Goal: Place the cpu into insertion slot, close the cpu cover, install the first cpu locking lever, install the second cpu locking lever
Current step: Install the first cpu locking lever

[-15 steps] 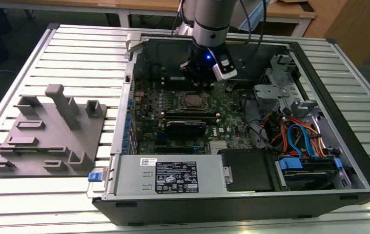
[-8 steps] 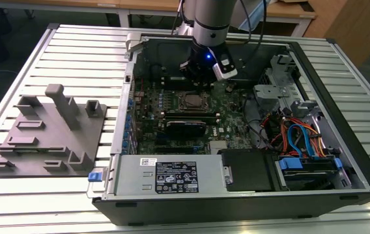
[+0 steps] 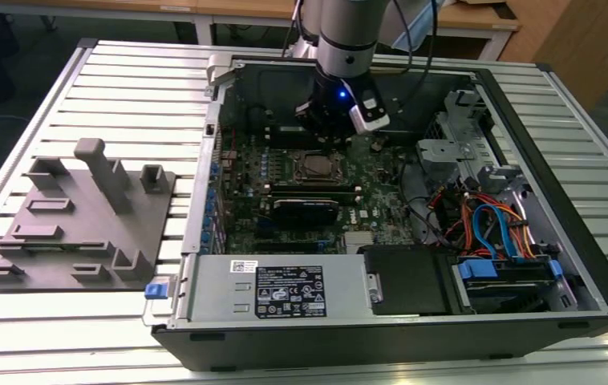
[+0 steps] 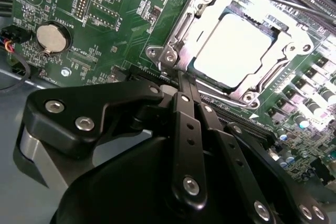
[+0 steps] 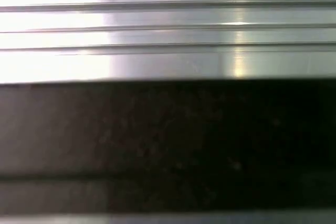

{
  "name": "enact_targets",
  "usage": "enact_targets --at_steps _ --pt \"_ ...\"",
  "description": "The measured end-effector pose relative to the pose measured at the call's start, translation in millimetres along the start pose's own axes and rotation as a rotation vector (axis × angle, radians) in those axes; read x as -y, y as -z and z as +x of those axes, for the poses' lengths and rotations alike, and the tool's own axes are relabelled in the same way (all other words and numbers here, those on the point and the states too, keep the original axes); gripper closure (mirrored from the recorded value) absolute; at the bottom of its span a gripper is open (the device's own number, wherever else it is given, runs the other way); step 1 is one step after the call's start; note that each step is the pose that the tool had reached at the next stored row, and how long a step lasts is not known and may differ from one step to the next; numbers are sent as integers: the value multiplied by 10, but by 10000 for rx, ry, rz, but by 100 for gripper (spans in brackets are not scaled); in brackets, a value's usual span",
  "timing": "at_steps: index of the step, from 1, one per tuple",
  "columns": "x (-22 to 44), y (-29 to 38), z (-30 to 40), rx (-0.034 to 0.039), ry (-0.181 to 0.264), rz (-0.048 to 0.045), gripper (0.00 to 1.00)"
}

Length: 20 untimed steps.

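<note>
In the exterior view, at the exterior view's left, a grey fixture plate point(image 3: 79, 233) with upright blocks lies on the slatted metal table point(image 3: 101, 88), beside the open computer case point(image 3: 390, 200). Near the front edge of the case sits the grey power supply box point(image 3: 277, 287), and behind it the green motherboard point(image 3: 315, 192) lies flat with a long black card point(image 3: 304, 210) across it. Close behind this card is the insertion slot point(image 3: 312, 168), and the arm comes down from above with the gripper point(image 3: 331, 128) just behind the slot. Further to the exterior view's right there are orange and blue cables point(image 3: 492, 228) and a blue drive bracket point(image 3: 508, 269). In the second wrist view, a round coin battery point(image 4: 52, 37) sits on the board, and the gripper point(image 4: 185, 85) has its two black fingers point(image 4: 186, 124) pressed together, clenched, with nothing seen between them; the tips reach the edge of the socket. There the cpu point(image 4: 236, 51) lies inside the slot, its bright metal top showing through the window of the cpu cover point(image 4: 181, 35), which lies flat down around it. A thin metal lever point(image 4: 273, 1) runs along the far side of the cover. In the first wrist view, I can make out the pale metal slats point(image 5: 168, 30) above a dark surface point(image 5: 168, 140).
</note>
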<state>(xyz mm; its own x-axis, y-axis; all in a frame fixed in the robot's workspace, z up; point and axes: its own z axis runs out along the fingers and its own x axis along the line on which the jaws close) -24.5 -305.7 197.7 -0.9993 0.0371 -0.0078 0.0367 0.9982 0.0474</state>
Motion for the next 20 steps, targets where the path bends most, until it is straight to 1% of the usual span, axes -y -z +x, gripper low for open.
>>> enact_targets --at_steps 4,8,11,12,16,18,20 --pt "0 -3 0 -1 0 13 89" --pt "-2 32 0 1 0 10 89" --pt "-3 33 -1 3 1 18 89" --pt "-2 29 0 4 -1 69 89" --pt "1 7 0 11 4 357 89" --pt "0 -5 -1 13 4 424 89" --pt "1 -14 -1 15 6 469 89"
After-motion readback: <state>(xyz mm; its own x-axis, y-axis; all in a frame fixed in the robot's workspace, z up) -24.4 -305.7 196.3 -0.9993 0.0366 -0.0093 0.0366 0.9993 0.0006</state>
